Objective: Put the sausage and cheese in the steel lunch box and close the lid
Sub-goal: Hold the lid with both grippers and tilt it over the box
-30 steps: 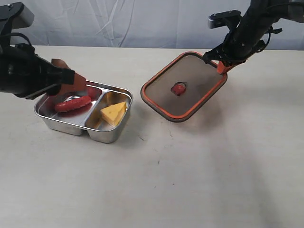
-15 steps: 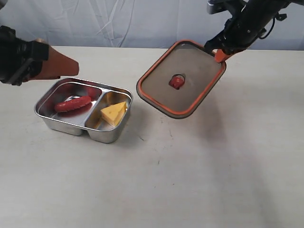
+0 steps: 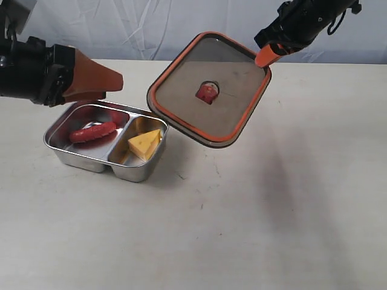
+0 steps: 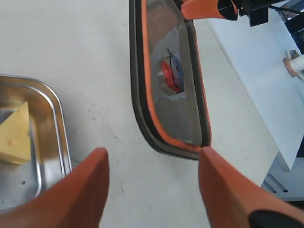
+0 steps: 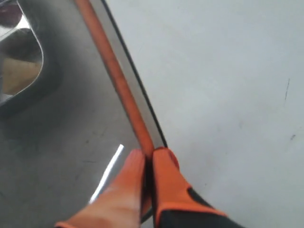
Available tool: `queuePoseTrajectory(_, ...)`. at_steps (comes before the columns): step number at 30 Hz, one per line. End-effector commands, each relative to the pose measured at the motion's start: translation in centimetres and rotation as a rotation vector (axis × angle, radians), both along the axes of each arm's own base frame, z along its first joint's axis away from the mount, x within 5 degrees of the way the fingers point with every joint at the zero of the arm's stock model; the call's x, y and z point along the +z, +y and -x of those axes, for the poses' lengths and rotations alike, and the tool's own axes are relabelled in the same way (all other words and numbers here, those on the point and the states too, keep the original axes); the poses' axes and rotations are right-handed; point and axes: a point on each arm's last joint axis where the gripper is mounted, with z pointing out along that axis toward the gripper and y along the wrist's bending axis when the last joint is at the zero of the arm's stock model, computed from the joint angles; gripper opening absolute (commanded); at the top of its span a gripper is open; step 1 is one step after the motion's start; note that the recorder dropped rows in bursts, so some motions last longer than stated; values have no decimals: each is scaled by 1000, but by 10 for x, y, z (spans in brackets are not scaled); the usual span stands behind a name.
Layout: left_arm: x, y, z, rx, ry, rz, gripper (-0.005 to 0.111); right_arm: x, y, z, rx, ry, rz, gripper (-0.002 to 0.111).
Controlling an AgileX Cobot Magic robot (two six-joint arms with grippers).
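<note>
Right gripper [image 3: 266, 55] jaws clamped on rim of the lid [image 3: 208, 90], held tilted in air beside the steel lunch box [image 3: 91, 160] on desk [image 3: 242, 229], sausage [image 3: 92, 131] in larger compartment, cheese [image 3: 145, 144] in smaller, left gripper [image 4: 152, 154] jaws apart.

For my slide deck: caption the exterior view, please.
Right gripper holds the smoky, orange-rimmed plastic lid tilted near the steel lunch box containing red sausage and yellow cheese wedge.
</note>
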Motion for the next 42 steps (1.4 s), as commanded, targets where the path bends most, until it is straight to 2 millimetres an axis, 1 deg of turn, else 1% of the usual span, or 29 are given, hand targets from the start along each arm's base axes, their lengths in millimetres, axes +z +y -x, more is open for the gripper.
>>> queuePoseTrajectory(1,8,-3,-8,-26,-20,56,54,7,1,4,22,11,-37,-1)
queuePoseTrajectory(7,8,-5,-15,-42,-15,74,54,11,8,7,62,28,-123,-1)
queuePoseTrajectory(18,11,-7,-15,-56,-25,120,54,13,12,9,70,38,-159,-1)
queuePoseTrajectory(21,13,-7,-14,-62,-25,138,54,13,17,11,83,37,-159,-1)
queuePoseTrajectory(29,14,-9,-13,-80,-21,147,54,14,39,19,135,10,-166,-1)
queuePoseTrajectory(36,13,-9,-13,-82,-23,143,54,14,40,19,138,15,-172,-1)
queuePoseTrajectory(42,11,-9,-11,-99,-17,112,54,18,44,21,151,20,-228,-1)
